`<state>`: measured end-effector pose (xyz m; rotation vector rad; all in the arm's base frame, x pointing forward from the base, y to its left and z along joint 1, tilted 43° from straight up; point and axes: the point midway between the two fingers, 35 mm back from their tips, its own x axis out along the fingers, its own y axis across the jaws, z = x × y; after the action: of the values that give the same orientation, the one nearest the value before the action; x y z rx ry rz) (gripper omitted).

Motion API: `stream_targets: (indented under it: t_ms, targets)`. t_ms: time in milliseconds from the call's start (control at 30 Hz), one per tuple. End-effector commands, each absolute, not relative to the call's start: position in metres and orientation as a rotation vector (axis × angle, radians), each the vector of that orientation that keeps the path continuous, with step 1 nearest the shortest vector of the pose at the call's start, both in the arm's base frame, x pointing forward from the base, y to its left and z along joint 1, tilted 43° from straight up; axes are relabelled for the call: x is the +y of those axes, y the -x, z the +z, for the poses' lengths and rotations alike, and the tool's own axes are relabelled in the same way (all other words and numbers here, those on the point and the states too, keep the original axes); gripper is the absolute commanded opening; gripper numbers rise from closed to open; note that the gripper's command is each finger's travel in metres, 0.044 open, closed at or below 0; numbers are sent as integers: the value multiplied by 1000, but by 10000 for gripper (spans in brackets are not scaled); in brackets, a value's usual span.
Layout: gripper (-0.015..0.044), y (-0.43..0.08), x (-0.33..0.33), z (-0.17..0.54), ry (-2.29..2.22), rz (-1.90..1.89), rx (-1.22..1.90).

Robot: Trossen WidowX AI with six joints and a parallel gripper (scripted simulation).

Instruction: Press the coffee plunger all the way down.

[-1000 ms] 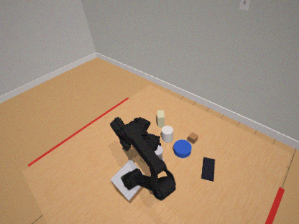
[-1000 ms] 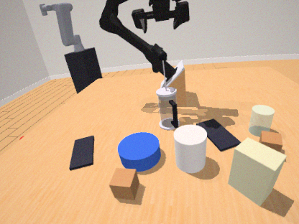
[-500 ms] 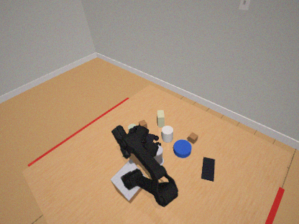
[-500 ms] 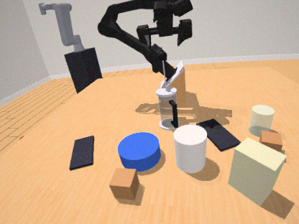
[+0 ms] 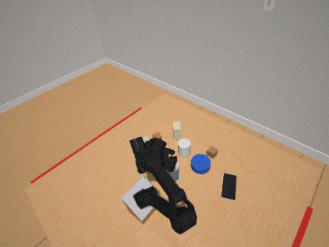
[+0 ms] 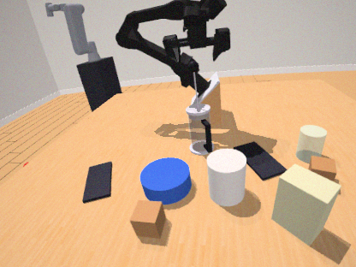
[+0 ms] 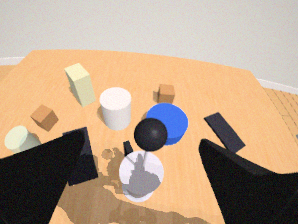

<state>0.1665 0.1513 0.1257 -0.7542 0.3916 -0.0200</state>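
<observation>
Hovering above the press (image 6: 200,128), the hand (image 6: 195,41) is spread wide, grasping nothing. The press stands upright on the surface (image 6: 64,222), its knob (image 7: 150,135) between the fingers in the wrist view.

Counted on the counter (image 6: 51,222): one coffee press (image 6: 199,130), two brown cubes (image 6: 148,218), two dark slabs (image 6: 97,180), two pale cylinders (image 6: 226,176).
</observation>
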Motion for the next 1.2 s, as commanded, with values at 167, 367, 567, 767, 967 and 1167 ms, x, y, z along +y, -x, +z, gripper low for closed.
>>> stream_targets:
  t_ms: [167, 367, 567, 767, 967, 1167]
  targets:
    - [440, -181, 146, 124, 755, -27, 379]
    - [414, -186, 145, 125, 757, -32, 372]
    - [256, -186, 145, 125, 757, -32, 372]
    - [112, -186, 145, 125, 757, -32, 372]
    - [112, -186, 145, 125, 757, -32, 372]
    - [112, -186, 144, 123, 756, -32, 374]
